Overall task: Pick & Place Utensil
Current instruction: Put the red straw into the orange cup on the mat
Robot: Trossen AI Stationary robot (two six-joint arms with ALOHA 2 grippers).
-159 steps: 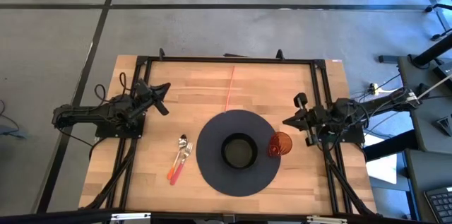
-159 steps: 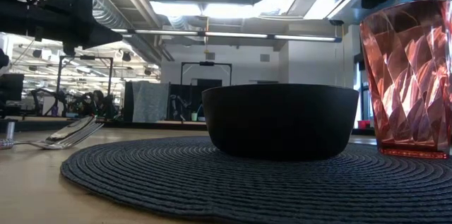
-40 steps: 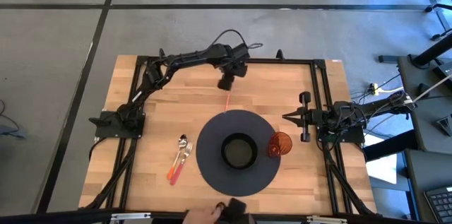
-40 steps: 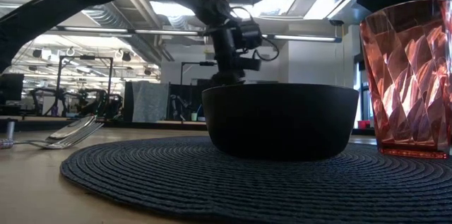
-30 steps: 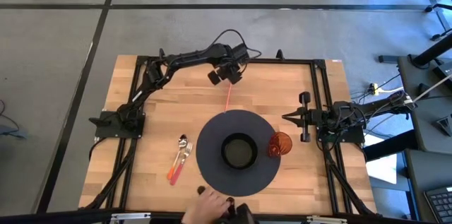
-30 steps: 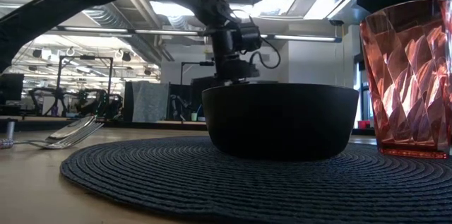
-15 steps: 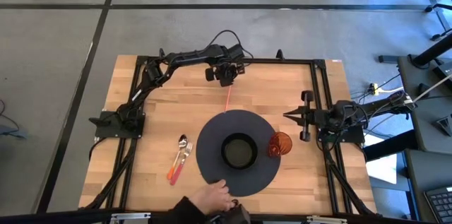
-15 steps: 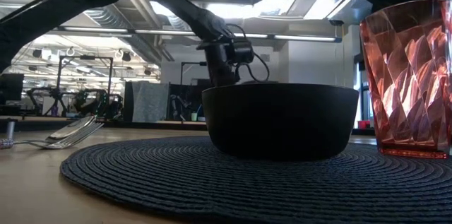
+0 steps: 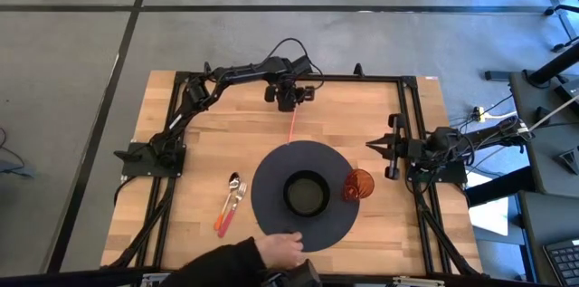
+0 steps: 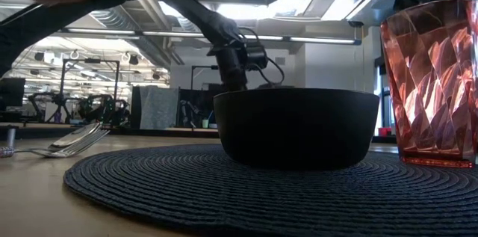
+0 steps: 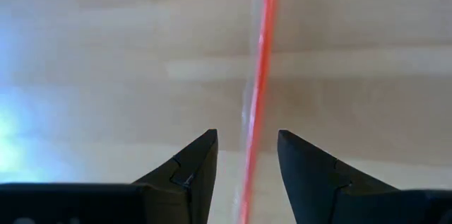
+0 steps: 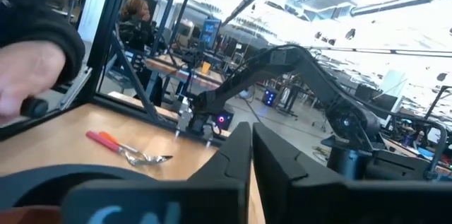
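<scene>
A thin red utensil (image 9: 292, 124) lies flat on the wood at the table's far middle, running from far to near. My left gripper (image 9: 289, 102) points down over its far end, open. In the left wrist view the utensil (image 11: 258, 90) runs between the two fingertips of my left gripper (image 11: 247, 146), which stand on either side of it without visibly touching. My right gripper (image 9: 373, 148) waits at the right edge, shut (image 12: 251, 143) on nothing. A spoon and fork (image 9: 231, 204) with pink and orange handles lie left of the mat.
A black bowl (image 9: 307, 194) stands on a round dark mat (image 9: 271, 178). A faceted red cup (image 9: 358, 185) stands at the mat's right rim. A person's hand (image 9: 279, 249) reaches in from the near edge onto the mat's near rim.
My left gripper has rolled about its own axis and sunk toward the table over the red utensil's far end, and has partly opened. A person's hand has come in from the near edge up to the mat's near rim.
</scene>
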